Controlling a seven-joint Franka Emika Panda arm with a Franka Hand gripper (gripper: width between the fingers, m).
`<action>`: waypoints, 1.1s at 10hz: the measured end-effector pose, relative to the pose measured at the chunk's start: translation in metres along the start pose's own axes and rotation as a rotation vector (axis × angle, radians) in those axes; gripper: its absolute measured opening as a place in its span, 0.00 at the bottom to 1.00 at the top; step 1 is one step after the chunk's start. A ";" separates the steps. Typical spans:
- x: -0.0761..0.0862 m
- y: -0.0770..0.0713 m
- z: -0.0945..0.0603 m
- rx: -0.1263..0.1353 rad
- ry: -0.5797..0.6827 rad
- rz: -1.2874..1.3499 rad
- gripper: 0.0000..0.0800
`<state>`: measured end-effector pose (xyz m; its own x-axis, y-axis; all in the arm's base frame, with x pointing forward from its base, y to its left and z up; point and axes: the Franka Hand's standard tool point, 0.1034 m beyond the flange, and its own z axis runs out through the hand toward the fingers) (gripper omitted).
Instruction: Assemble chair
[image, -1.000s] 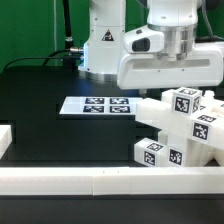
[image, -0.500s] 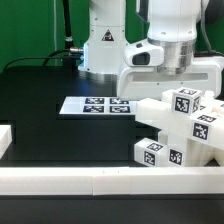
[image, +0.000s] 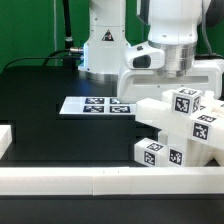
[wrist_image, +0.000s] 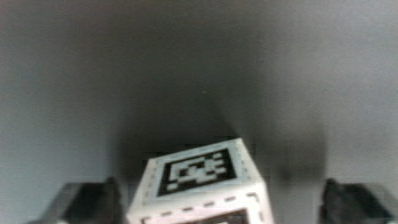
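Note:
The chair parts (image: 180, 130) are chunky white tagged blocks piled at the exterior view's right, against the front rail. The robot's hand (image: 170, 68) hangs just above the back of the pile, and its fingers are hidden in that view. In the wrist view my gripper (wrist_image: 217, 205) is open. A dark finger (wrist_image: 86, 200) stands on one side of a white tagged part (wrist_image: 196, 180) and the other finger (wrist_image: 356, 198) on the other side. There is a gap on both sides and neither finger touches the part.
The marker board (image: 95, 105) lies flat on the black table left of the pile. Long plain white border rails (image: 70, 180) run along the front edge, with a short rail (image: 5, 140) at the left. The robot's base (image: 105, 45) stands behind.
The hand has come down toward the pile. The parts have not moved.

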<state>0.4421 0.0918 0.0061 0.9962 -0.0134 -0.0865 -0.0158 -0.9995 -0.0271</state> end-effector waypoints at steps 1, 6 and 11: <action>0.000 0.000 0.000 0.000 0.000 0.000 0.51; 0.003 0.003 -0.008 0.005 0.004 -0.002 0.35; 0.012 -0.010 -0.093 0.066 -0.019 -0.013 0.35</action>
<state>0.4619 0.0990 0.0981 0.9945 0.0003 -0.1050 -0.0096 -0.9955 -0.0939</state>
